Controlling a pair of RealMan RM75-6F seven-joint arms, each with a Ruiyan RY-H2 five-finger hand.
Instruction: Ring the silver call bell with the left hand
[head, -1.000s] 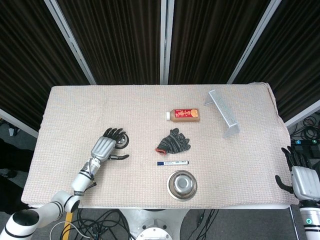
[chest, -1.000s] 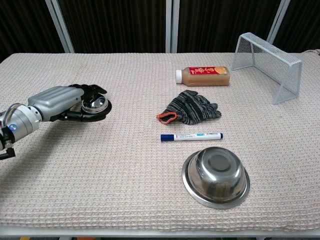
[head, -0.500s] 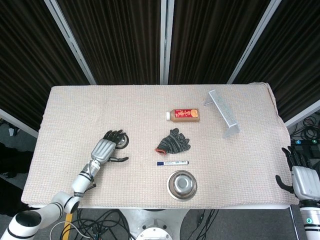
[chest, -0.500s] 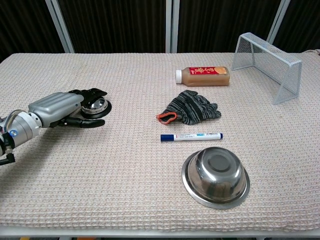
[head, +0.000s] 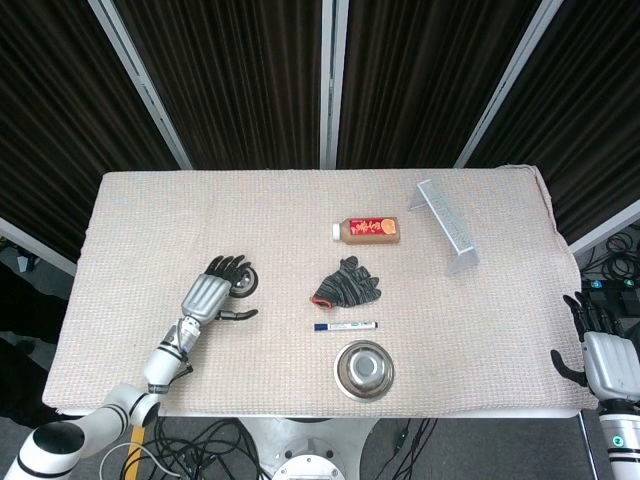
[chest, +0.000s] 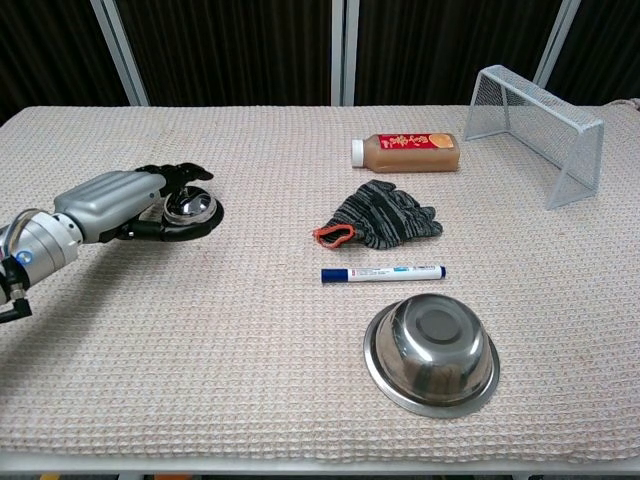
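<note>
The silver call bell (chest: 192, 208) on a black base sits at the left of the table, partly hidden under fingers in the head view (head: 245, 283). My left hand (chest: 112, 203) (head: 209, 294) hovers over it from the left, palm down. Its black fingers (chest: 180, 174) arch above the dome and the thumb lies along the bell's near side. Whether the fingers touch the bell's top I cannot tell. My right hand (head: 603, 352) hangs off the table's right edge, fingers apart, holding nothing.
A grey knitted glove (chest: 382, 216), a blue marker (chest: 383, 272) and a steel bowl (chest: 432, 350) lie in the middle. An orange drink bottle (chest: 408, 151) lies further back, and a white wire rack (chest: 537, 127) stands at the back right.
The left hand dipped lower onto the bell half a second ago and has since risen slightly, back to about where it was a second ago. The right hand has not moved.
</note>
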